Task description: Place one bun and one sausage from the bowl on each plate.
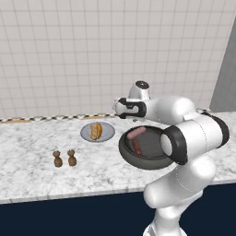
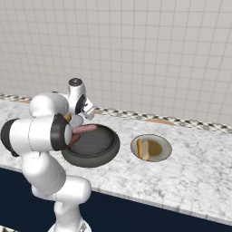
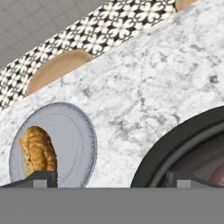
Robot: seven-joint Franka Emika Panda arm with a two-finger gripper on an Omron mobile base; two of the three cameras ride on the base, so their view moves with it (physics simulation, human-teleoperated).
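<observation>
The gripper (image 3: 111, 178) hangs with fingers apart above the counter's (image 1: 27, 161) back edge. Each plate (image 1: 107, 133) carries one bun (image 1: 96, 131); two sausages (image 1: 135, 133) lie in the bowl (image 1: 126, 153)

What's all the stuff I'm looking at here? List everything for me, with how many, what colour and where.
plates: two, light grey, flat on the marble counter, one on each side of the bowl
buns: two, golden-orange, one lying on each plate
bowl: one, dark grey, wide and shallow, on the counter in front of the arm
sausages: two, pinkish to reddish-brown, in the bowl, one resting at the rim
shakers: two, brown, standing side by side on the counter, apart from the plate
counter: one, white-grey marble, with a patterned strip along the tiled wall
arm: one, white with dark joints, bent over the bowl
gripper: one, dark tips, open, holding nothing, between the bowl and a plate
</observation>
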